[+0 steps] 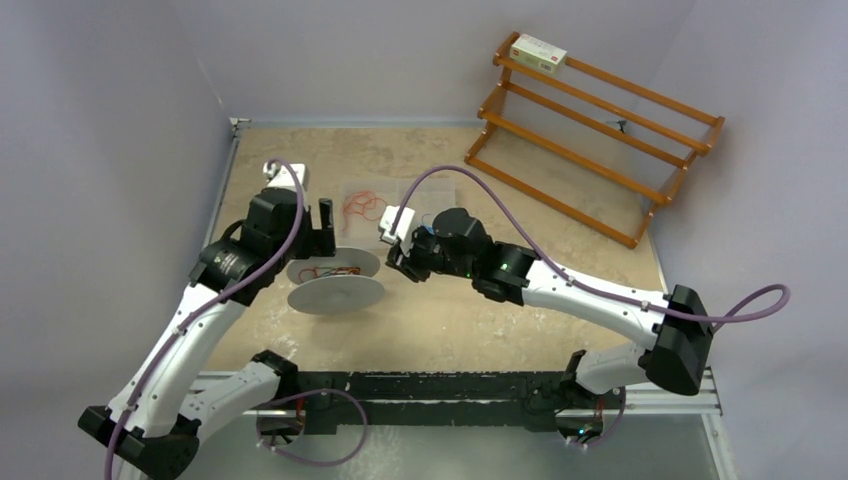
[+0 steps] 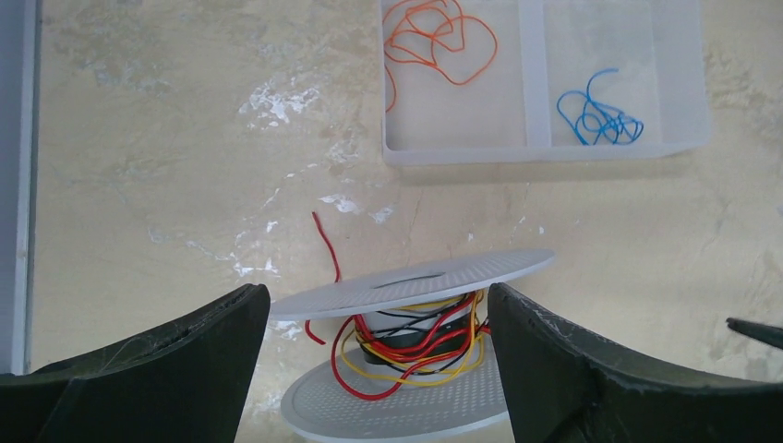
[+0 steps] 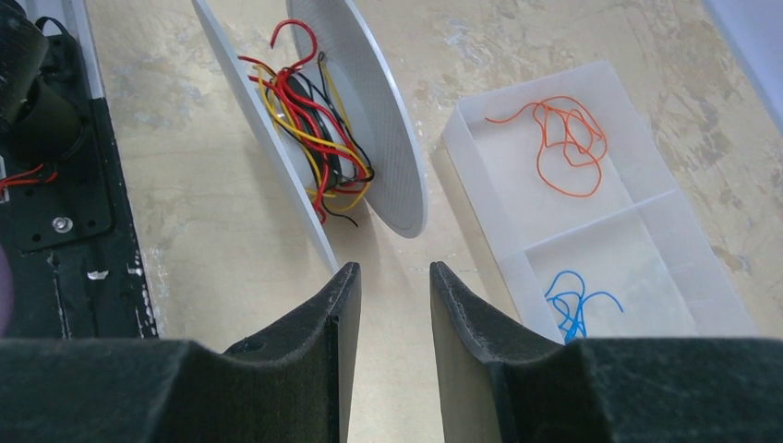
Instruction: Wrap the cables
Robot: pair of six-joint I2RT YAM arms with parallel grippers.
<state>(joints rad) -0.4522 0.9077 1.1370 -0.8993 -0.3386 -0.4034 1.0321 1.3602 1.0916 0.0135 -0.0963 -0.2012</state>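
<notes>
- Step in hand, as I judge it: you are between cables. The spool (image 2: 415,284) sits tilted on the tabletop (image 2: 166,138) with red, yellow and black wound cables (image 2: 415,346) around its core. One loose red end (image 2: 323,242) sticks out past the rim.
- The cables left to wrap lie in the clear tray (image 2: 547,153) just beyond the spool. The orange cables (image 2: 439,41) are in one compartment and the blue cable (image 2: 598,118) is in the other. Nothing is touching either.
- Your left tool (image 2: 374,300) is spread wide with a finger on each side of the spool. One finger sits right at the rim, and I cannot tell whether it touches. It is not pinching anything.
- Your right tool (image 3: 394,277) has its fingers a narrow gap apart with nothing between them. It hovers near the spool's far disc, with the tray off to its side.
- The next move probably goes to the left tool: close on the spool.
- The strands are very thin and curly, so when you come to pick one up, bring the fingertips low to the tray floor and close them fully.
- Steady the spool with the left tool before you feed the strand between the discs.
- Mind the tray's wall and its divider as you go in.
</notes>
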